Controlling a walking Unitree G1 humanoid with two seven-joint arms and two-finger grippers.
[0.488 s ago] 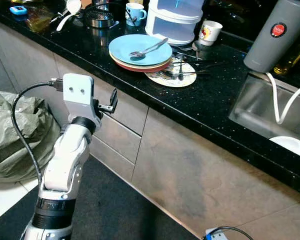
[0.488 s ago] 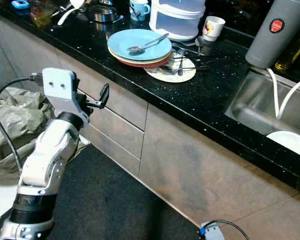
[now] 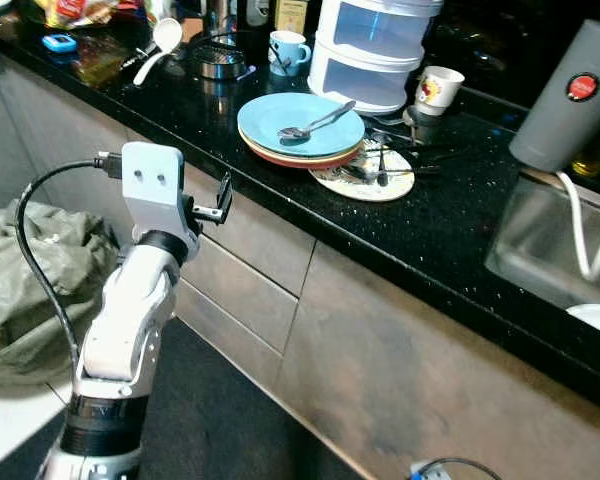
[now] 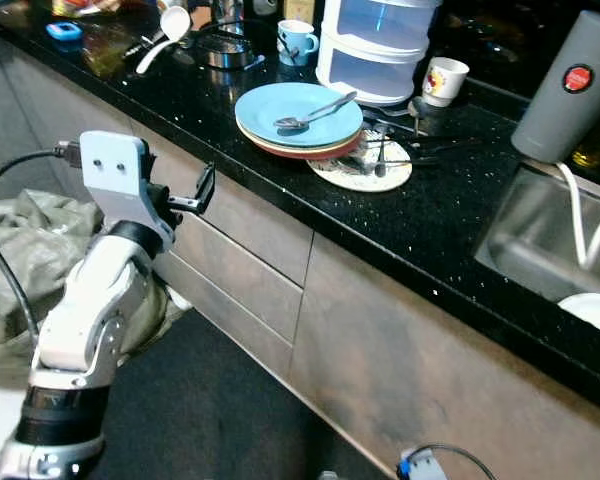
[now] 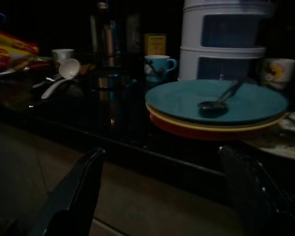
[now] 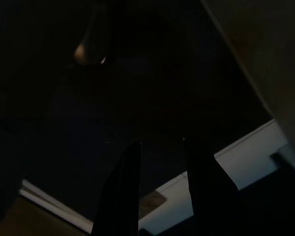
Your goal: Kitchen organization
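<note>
Fingers (image 5: 76, 196) of our left gripper (image 5: 162, 191) are spread wide apart and hold nothing. We see the left gripper in front of the drawer fronts (image 3: 250, 225), a little higher than the edge of the black counter (image 3: 450, 240), and it points at the dishes.

Past the fingers we count three plates in one stack (image 3: 302, 133). The top plate (image 5: 187, 101) is blue, the next is yellow and the bottom one is red. One spoon (image 3: 315, 122) lies on the blue plate. Just beside the stack lies one flat patterned plate (image 3: 365, 180) with some cutlery on it; we cannot count those pieces.

Behind the stack stands one white box with tiers (image 3: 375, 45). We count two cups near it: one blue cup (image 3: 288, 50) to its left and one white cup with a picture (image 3: 438, 90) to its right. Farther left we see one white ladle (image 3: 160, 45), one round metal pot (image 3: 220, 62) and one small blue thing (image 3: 58, 43).

At the right end stands one tall grey flask with a red dot (image 3: 570, 100), next to the sink (image 3: 550, 260). Two white tubes (image 3: 580, 225) bend down into the sink.

On the floor to the left sits one grey-green bag (image 3: 30, 290).

Our right gripper (image 6: 160, 184) hangs over a very dark floor, with its two fingers a little apart and nothing between them.
</note>
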